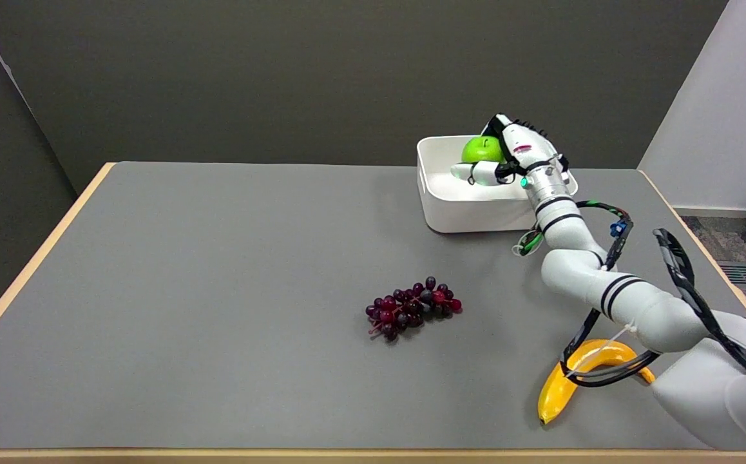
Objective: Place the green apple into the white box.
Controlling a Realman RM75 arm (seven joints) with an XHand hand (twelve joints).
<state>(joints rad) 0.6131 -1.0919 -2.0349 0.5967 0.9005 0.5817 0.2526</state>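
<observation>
The right hand [508, 158] holds the green apple [481, 149] with its fingers [469, 172] wrapped under and behind it, directly above the white box [437, 206], inside its rim. Cradled from below, the apple can likely be released straight in.

one green apple [481, 149], one white box [450, 206], one grape bunch [411, 308], one banana [563, 383]

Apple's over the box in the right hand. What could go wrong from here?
1. The right hand holds the green apple over the white box; how high is unclear, so a release might bounce it out.
2. The wrist sits near the box's rim; withdrawing could nudge the box.
3. Arm cables hang over the banana and might drag it.
</observation>
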